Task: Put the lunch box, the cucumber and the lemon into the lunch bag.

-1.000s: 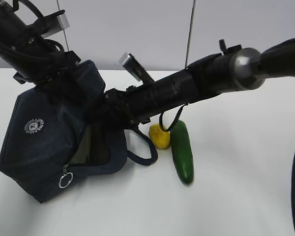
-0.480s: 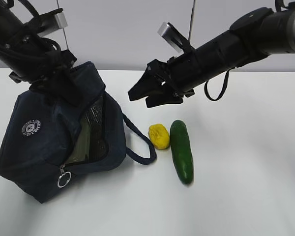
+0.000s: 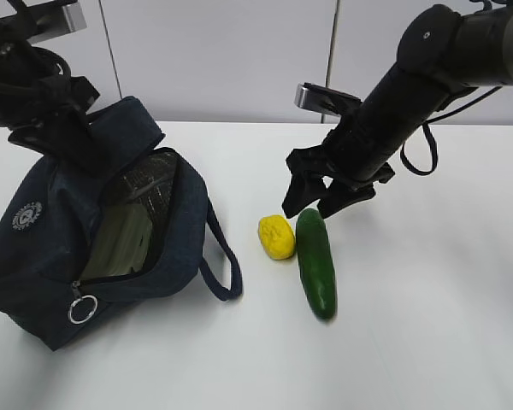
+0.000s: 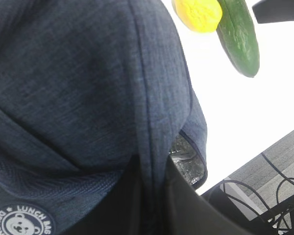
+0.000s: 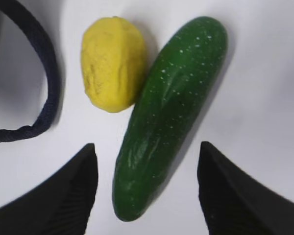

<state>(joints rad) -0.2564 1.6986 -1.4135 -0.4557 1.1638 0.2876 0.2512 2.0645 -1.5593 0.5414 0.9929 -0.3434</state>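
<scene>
Blue cloth bag, the lunch bag [image 3: 60, 248], sits open on the white table [image 3: 410, 342]. The left tool [image 3: 64, 141] is pinched tight on its top flap. The right tool [image 3: 318, 201] hangs wide open over the cucumber [image 3: 316, 263]. The lemon [image 3: 276, 237] lies touching the cucumber.

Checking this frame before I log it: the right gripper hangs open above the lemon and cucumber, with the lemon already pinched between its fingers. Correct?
Not quite. The right gripper is open and holds nothing: the right wrist view shows the lemon lying on the table beside the cucumber, and it is the cucumber's end that lies between the fingers.
</scene>
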